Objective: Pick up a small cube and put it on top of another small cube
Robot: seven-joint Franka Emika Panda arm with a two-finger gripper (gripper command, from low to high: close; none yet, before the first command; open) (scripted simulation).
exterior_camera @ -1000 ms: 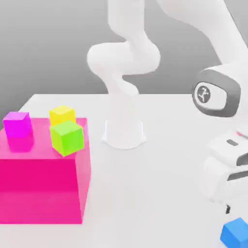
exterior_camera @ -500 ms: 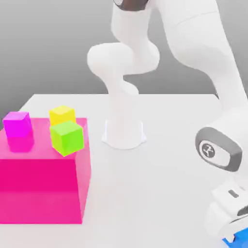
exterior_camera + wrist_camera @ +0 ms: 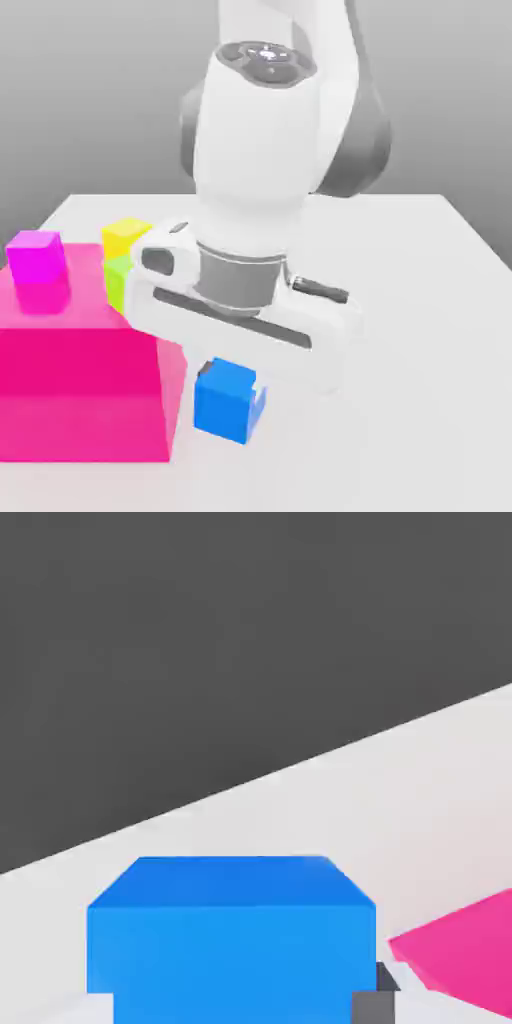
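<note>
The hand (image 3: 232, 388) is clamped tight on the small blue cube (image 3: 225, 400), carrying it clear of the white tabletop (image 3: 400, 300), just beside the large pink block (image 3: 85, 390) at the tabletop's edge.

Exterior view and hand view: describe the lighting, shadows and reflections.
Exterior view: soft even light, the glossy pink block mirrors the magenta cube, and the table shows no hard shadows. Hand view: flat light, the blue cube has a darker top above a brighter front.
</note>
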